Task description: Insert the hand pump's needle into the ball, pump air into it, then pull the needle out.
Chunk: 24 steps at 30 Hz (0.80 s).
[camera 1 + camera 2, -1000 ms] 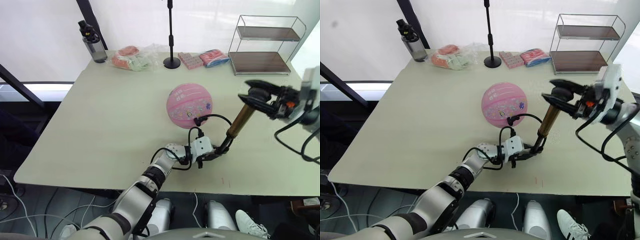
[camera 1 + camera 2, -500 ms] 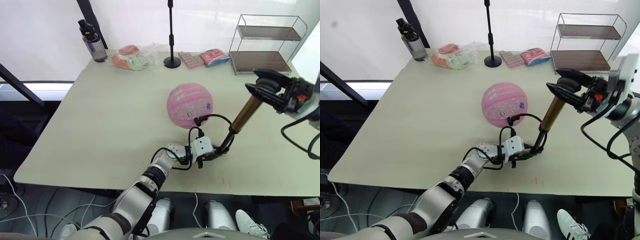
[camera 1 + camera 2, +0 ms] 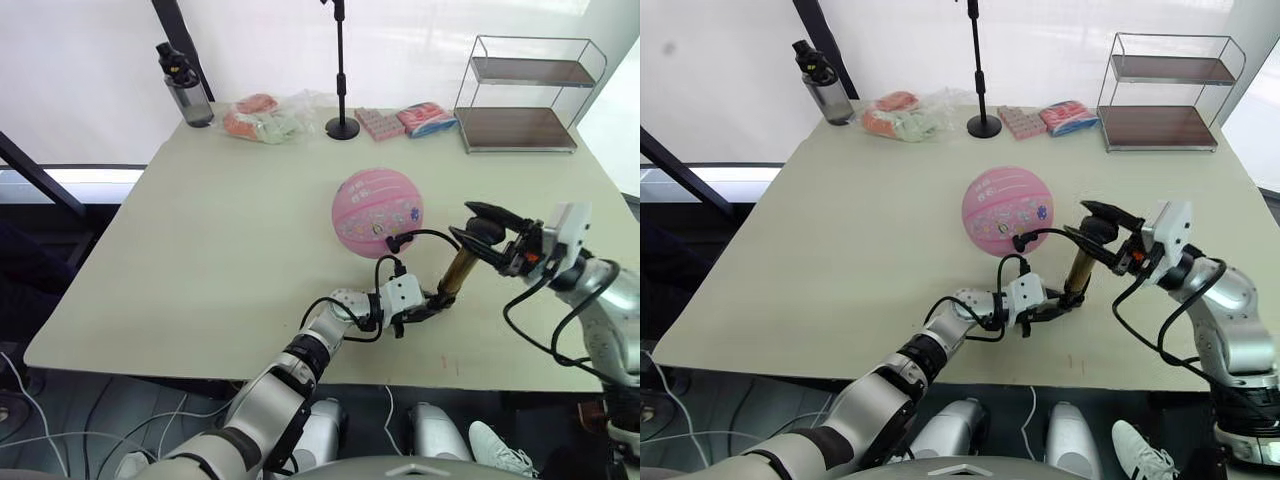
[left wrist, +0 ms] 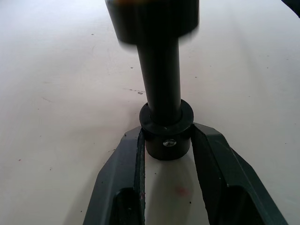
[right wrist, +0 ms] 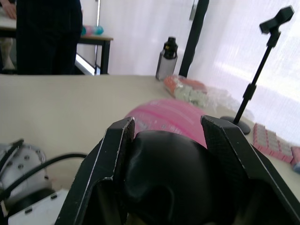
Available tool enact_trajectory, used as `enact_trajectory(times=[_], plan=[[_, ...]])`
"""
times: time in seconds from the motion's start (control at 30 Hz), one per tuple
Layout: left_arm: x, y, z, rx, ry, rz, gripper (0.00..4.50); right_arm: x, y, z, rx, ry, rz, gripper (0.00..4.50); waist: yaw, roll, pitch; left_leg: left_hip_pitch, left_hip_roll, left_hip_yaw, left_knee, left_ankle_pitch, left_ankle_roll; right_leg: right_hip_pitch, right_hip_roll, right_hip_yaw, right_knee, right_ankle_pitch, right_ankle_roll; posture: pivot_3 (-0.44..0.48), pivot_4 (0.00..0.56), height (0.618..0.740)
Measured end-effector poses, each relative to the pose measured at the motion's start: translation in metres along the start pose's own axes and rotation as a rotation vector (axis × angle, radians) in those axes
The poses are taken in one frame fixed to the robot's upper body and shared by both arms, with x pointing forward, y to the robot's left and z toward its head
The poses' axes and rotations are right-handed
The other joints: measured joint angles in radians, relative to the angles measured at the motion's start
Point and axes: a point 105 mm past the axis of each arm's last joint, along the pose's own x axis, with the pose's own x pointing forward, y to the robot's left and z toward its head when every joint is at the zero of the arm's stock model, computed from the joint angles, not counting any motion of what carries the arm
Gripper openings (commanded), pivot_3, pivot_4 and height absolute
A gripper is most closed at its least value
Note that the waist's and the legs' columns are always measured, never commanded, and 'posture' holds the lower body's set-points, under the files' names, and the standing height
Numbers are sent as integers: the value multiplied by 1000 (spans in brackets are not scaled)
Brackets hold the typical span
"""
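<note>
At the far right, a two-tier wire rack (image 3: 520, 95) is standing with both shelves bare. The ball (image 3: 378, 212) is sitting mid-table, the hose arching from its near right side to the hand pump (image 3: 458, 272) standing tilted just to its right. The left gripper (image 4: 165, 140) is clamping the pump's black base; the right gripper (image 5: 166, 140) is gripping the T-handle on top.

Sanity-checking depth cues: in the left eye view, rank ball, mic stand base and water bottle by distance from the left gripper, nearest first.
From the left gripper, clamped on the hand pump's base:
1. Ball, just beyond the gripper, mid-table.
2. Mic stand base, at the table's far edge, past the ball.
3. Water bottle, far-left corner of the table.
</note>
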Motion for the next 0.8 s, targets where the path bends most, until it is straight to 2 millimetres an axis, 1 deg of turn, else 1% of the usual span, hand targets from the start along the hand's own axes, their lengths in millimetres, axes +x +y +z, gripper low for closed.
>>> enact_trajectory(times=[0.1, 0.17, 0.2, 0.37, 0.47, 0.63, 0.73, 0.8], plan=[[0, 0, -1, -2, 2, 0, 1078, -3, 6, -17, 2, 30, -10, 2020, 0, -1, -2, 1, 0, 0, 0, 0, 0, 1, 1, 0, 0, 0, 0, 0, 150, 736], [0, 0, -1, -2, 2, 0, 1078, -4, 8, -21, 3, 39, -10, 2020, 0, -1, -3, 1, 0, 0, 0, 0, 0, 1, 1, 0, 0, 0, 0, 0, 150, 736], [0, 0, -1, -3, 4, 0, 1078, -4, 10, -27, 3, 50, -15, 2020, 0, -1, -3, 1, 0, -1, 0, 0, 0, 1, 1, 0, 0, 0, 0, 0, 150, 736], [0, 0, -3, -8, 11, 1, 1078, 0, 13, -29, -14, 42, -17, 2020, -1, -2, -9, 2, 1, -1, 0, 0, 0, 1, 2, 0, 0, 0, 0, 0, 150, 736], [0, 0, -3, -8, 10, 0, 1078, 1, 9, -23, -42, 55, 6, 2020, 0, -1, -9, 1, 1, -1, 0, 0, 0, 1, 2, 0, 0, 0, 0, 0, 150, 736], [0, 0, -1, -3, 5, -2, 1078, -2, 6, -15, -30, 93, 45, 2020, 1, 2, -7, 0, 1, -1, 0, 0, 0, 1, 2, 1, 0, 0, 0, 0, 150, 736], [1, 0, 1, 3, -2, -5, 1078, -5, -2, -7, -12, 117, 48, 2020, 2, 5, -3, -1, 0, -1, 0, 0, 0, 0, 1, 1, 0, 0, 0, 0, 150, 736], [1, -1, 2, 6, -7, -8, 1078, -7, -12, 9, 9, 97, 39, 2020, 3, 8, -1, -2, 0, -1, 0, 0, 0, 0, 1, 0, -1, 0, 0, 0, 150, 736]])
